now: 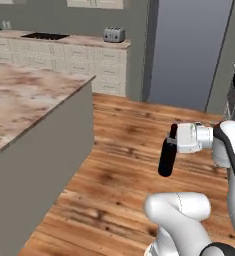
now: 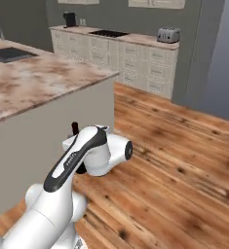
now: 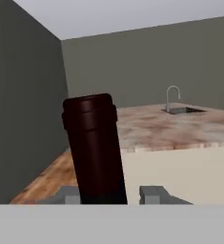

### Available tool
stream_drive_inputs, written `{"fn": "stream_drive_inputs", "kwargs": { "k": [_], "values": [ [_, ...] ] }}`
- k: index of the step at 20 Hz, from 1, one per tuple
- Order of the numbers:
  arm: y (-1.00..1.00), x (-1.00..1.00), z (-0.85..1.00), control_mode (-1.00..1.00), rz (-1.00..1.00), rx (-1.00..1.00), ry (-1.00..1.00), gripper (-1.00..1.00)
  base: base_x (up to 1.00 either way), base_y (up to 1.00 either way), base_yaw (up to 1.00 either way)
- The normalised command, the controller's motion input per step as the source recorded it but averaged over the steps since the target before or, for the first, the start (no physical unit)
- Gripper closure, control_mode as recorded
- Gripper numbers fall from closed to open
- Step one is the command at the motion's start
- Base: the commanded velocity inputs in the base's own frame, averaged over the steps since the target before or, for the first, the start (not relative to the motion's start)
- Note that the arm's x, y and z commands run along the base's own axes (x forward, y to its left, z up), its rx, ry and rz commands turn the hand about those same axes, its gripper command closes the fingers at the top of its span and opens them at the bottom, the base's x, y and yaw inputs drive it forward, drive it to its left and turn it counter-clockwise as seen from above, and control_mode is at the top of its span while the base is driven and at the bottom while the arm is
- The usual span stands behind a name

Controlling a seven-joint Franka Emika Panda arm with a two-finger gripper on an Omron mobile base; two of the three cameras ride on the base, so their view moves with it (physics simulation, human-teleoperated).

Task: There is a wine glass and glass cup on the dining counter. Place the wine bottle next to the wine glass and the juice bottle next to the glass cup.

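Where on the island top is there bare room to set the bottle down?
The near corner of the dining counter is bare marble up to both edges. In the right base view the top is open from that corner back to the sink; crowding starts there, by the faucet. The end effector holds the wine bottle over the floor.

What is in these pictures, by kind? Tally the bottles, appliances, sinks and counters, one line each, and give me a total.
Bottles: 1, the wine bottle
Toasters: 1, the toaster
Cooktops: 1, the cooktop
Coffee makers: 1, the coffee maker
Sinks: 1, the sink
Counters: 2, the dining counter and the back worktop
Total: 7
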Motion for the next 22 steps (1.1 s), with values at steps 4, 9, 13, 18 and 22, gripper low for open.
{"fn": "stream_drive_inputs", "kwargs": {
  "k": [4,9,13,18,22],
  "values": [
    [0.00,0.00,0.00,1.00,0.00,0.00,0.00,1.00,-0.03,0.00,1.00],
    [0.00,0.00,0.00,1.00,0.00,0.00,0.00,1.00,-0.03,0.00,1.00],
    [0.00,0.00,0.00,1.00,0.00,0.00,0.00,1.00,-0.03,0.00,1.00],
    [0.00,0.00,0.00,1.00,0.00,0.00,0.00,1.00,0.06,0.20,0.78],
    [0.00,0.00,0.00,1.00,0.00,0.00,0.00,1.00,0.53,0.49,0.23]
  ]
}}
